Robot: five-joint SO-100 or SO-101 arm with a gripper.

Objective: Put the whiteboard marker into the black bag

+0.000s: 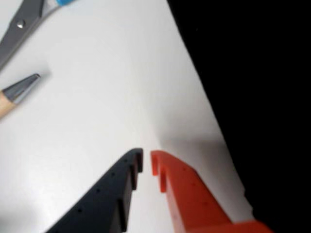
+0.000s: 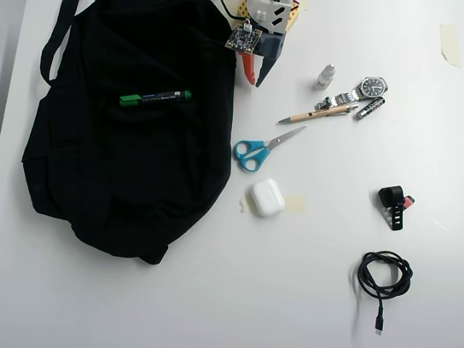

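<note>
Marker [image 2: 155, 96] atop blk bag [image 2: 109, 174]

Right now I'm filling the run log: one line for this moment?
marker: whiteboard marker lying on black bag | hand: empty, nearly closed, over the table beside the bag | scissors: untouched

In the wrist view the scissors [image 1: 22, 24] and tan pen [image 1: 17, 92] run off the left edge (both blurred).
</note>
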